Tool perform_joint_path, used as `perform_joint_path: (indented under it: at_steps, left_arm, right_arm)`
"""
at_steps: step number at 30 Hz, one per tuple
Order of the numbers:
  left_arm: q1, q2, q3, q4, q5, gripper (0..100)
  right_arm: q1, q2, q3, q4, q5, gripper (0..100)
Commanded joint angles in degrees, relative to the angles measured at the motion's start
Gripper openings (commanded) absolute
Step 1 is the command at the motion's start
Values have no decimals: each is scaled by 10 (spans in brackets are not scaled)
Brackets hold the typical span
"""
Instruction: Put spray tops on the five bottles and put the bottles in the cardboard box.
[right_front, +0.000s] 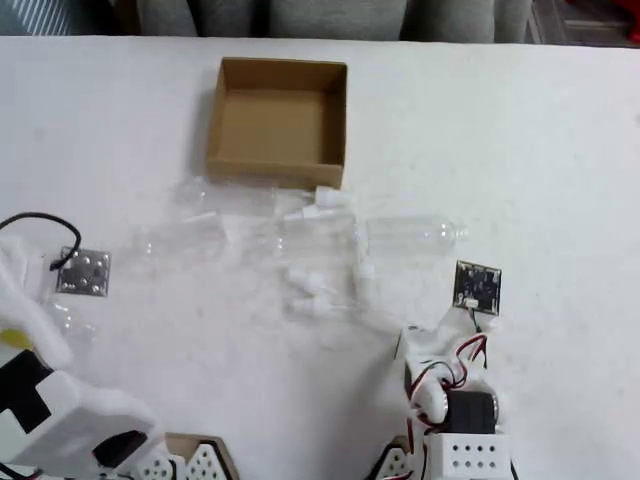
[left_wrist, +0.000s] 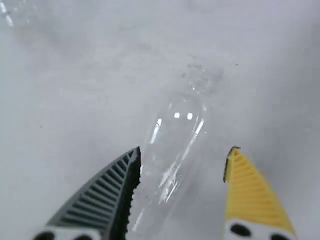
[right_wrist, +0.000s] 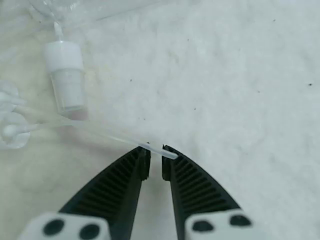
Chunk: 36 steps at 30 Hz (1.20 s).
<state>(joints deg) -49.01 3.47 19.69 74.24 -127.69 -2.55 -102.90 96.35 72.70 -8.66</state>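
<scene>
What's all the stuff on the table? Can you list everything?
Open brown cardboard box: one, brown, far side of the table.
Clear plastic bottles: about five, see-through, lying between box and arms.
White plastic spray tops: several, white, loose among the bottles.
White table: one, white, under everything.
Small square plates: two, grey and dark, one near each arm.
Left gripper: one, grey and yellow, open around a bottle.
Right gripper: one, black, at a spray top's thin tube.

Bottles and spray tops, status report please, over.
Left end effector open, straddling a lying bottle. Right end effector barely open, tips at the dip tube of a spray top. Cardboard box holds no bottles yet.
</scene>
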Motion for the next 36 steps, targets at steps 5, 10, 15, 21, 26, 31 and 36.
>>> perform_joint_path:
  at_steps: [5,10,15,21,26,31,36]
  left_arm:
    - [35,-2,55,-80,22,273]
    - [36,-2,132,-162,23,272]
    - [42,-7,190,-182,38,267]
    - [58,-7,188,-182,258,208]
    - [89,-7,178,-137,454,138]
    - [104,-7,100,-16,685,143]
    - [102,-7,41,27,852,143]
  right_arm:
    - [0,-2,4,2,-1,15]
    - [0,-2,4,2,-2,15]
    - [0,-2,4,2,-2,15]
    - [0,-2,4,2,-1,15]
    - [-1,-2,4,2,-1,15]
    - [-1,-2,4,2,-1,15]
    - [0,-2,4,2,-1,15]
